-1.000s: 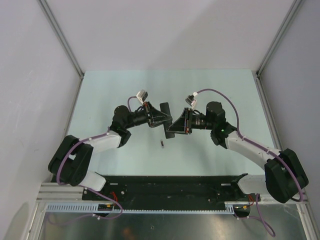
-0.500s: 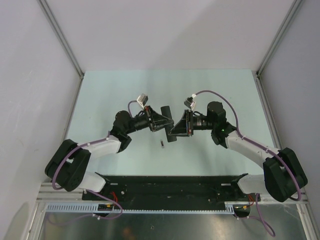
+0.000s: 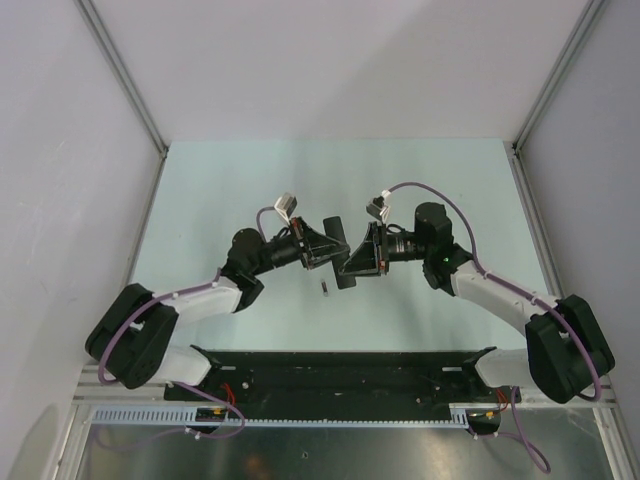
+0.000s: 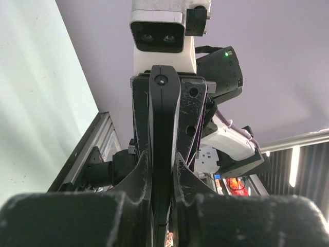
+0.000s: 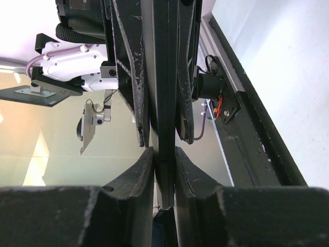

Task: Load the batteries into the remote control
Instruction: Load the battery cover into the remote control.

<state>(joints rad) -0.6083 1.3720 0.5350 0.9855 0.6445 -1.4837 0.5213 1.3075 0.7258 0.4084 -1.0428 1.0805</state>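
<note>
- The table [image 3: 220,190] is a flat, matte, pale mint-green sheet. It runs from the black rail at the near edge to the far wall.
- Two arms in smooth white and black shells reach in from the near left and near right corners. A purple cable [image 3: 440,192] loops along each one. They meet nose to nose over the middle of the table.
- The left gripper [image 3: 330,248] is clamped on the remote control [image 3: 334,222]. In its wrist view the curved black fingers [image 4: 140,172], scuffed and plastic-looking, press flat on both faces of the bar.
- The right gripper [image 3: 350,262] is also closed on the remote, from the opposite side. Its own fingers [image 5: 186,167] pinch the thin edge with no gap showing.
- The remote is a slim matte black bar, held off the table between the two claws. Both wrist cameras see it edge-on, as a narrow straight strip.
- Whether anything sits inside the remote I cannot tell, since its back is hidden.
- One battery [image 3: 324,289], a tiny dark cylinder, lies alone on the table. It is on the near side of the grippers, touching neither.
</note>
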